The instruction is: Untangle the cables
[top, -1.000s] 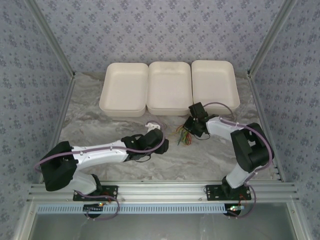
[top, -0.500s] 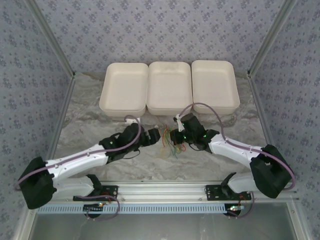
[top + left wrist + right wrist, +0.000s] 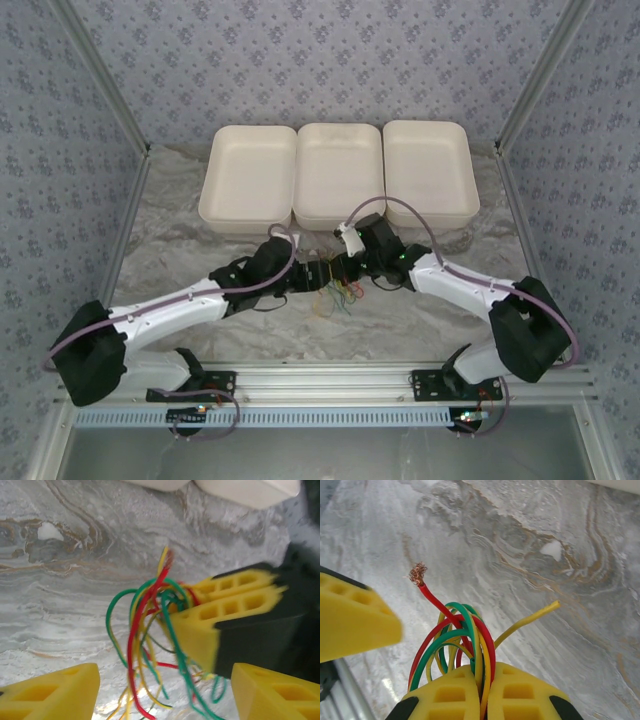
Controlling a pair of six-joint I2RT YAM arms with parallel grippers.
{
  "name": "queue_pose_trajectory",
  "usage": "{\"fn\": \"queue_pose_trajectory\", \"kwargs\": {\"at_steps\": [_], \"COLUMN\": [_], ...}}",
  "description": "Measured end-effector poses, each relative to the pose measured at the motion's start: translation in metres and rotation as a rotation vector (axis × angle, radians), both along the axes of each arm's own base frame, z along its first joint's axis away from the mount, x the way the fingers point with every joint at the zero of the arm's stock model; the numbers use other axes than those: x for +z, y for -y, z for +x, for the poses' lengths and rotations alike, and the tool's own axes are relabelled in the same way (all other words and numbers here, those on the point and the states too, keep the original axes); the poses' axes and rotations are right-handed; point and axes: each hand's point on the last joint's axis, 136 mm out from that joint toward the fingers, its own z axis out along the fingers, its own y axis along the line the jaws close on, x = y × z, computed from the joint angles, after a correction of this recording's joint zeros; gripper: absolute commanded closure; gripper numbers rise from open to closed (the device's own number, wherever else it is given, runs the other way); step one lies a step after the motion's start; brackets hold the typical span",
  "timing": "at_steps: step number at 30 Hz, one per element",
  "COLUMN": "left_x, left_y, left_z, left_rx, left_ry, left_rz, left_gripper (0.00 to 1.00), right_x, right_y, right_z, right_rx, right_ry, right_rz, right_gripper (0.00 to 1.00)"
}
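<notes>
Right gripper [image 3: 482, 682] clenched on cables [image 3: 462, 625]; loose strands trail between spread, released fingers [image 3: 55, 690] of left gripper [image 3: 165, 682], nearer free ends

the right gripper [image 3: 190, 602] clamps the cables [image 3: 131, 650] while the left gripper [image 3: 165, 685] sits spread wide either side

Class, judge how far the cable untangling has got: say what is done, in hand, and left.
Done: nothing separated; the red, green and yellow cables form one bundle, and the white trays hold none. In hand: right gripper shut on the bundle, left gripper open around it. Left: pulling every strand apart.
</notes>
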Motion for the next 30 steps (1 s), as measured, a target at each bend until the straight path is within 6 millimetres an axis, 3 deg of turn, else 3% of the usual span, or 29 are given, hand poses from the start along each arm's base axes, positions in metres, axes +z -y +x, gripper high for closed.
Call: {"fn": "queue_pose_trajectory", "kwargs": {"at_steps": [6,13,17,23,25,30], "left_x": [-0.021,-0.026,-0.027,-0.020,-0.016,-0.013], "left_y": [-0.002,0.005,0.011,0.019,0.019,0.015], "left_z": [-0.003,0.000,0.002,0.007,0.014,0.021], "left_rx": [-0.149,-0.251,-0.275,-0.282,-0.262,-0.257], "left_ry": [0.068,0.131,0.147,0.183,0.195,0.212], "left_rz": [0.165,0.233,0.223,0.166,0.138,0.132], "left_gripper": [0.22,0.44,0.45,0.77,0.99,1.00], "right_x": [0.003,0.000,0.000,0.009,0.017,0.024], "right_y": [0.000,0.003,0.006,0.007,0.005,0.006], "right_z": [-0.013,-0.020,-0.021,-0.017,-0.015,-0.014], "right_rx": [0.077,0.106,0.104,0.107,0.113,0.128], "right_ry": [-0.047,-0.086,-0.103,-0.125,-0.128,-0.119], "right_rz": [-0.005,-0.004,-0.001,0.067,0.117,0.134], "right_gripper": [1.00,1.00,1.00,1.00,1.00,1.00]}}
